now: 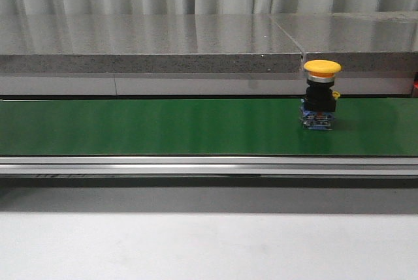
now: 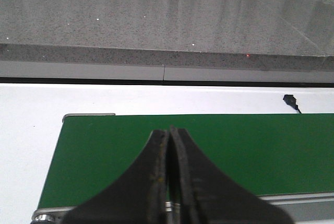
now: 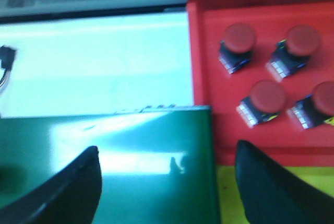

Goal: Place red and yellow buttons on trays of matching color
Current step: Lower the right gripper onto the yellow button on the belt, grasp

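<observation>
Closest to you in the left wrist view, the left gripper (image 2: 168, 182) has its fingers pressed together with nothing between them, hanging above the near end of the green conveyor belt (image 2: 250, 151). Your right gripper (image 3: 167, 182) has its fingers spread wide and bare over the belt's other end, where the red tray (image 3: 209, 78) sits just beside the belt holding four red buttons (image 3: 237, 46), and a yellow tray (image 3: 229, 192) lies next to it. You'll find the yellow button (image 1: 320, 94) standing upright on the belt, toward the right in the front view
</observation>
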Robot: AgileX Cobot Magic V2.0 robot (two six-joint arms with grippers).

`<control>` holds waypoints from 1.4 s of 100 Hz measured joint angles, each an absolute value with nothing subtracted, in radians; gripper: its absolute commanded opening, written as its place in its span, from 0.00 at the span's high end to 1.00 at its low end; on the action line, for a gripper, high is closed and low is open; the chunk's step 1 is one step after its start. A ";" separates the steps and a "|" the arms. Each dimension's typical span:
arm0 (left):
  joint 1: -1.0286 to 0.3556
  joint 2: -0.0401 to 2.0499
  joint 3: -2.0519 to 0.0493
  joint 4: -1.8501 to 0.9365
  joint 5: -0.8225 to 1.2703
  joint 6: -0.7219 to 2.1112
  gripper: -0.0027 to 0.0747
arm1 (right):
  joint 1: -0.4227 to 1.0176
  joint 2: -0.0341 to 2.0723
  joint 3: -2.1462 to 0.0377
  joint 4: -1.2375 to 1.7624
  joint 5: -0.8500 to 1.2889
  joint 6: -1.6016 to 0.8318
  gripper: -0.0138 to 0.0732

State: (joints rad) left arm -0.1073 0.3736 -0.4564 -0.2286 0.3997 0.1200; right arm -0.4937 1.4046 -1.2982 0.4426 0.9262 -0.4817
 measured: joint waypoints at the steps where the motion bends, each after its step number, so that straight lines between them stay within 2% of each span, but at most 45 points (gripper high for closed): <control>1: -0.107 0.374 -0.456 -0.229 0.400 0.120 0.99 | -0.489 1.399 -1.290 0.443 0.926 -0.482 0.22; 30: -0.107 0.374 -0.456 -0.229 0.400 0.120 0.99 | -0.316 1.272 -1.030 0.444 0.917 -0.491 0.22; 71: -0.107 0.374 -0.456 -0.229 0.400 0.120 0.99 | -0.095 1.270 -0.930 0.444 0.744 -0.581 0.22; 140: -0.107 0.374 -0.456 -0.229 0.400 0.120 0.99 | -0.050 1.497 -0.978 0.444 0.606 -0.614 0.22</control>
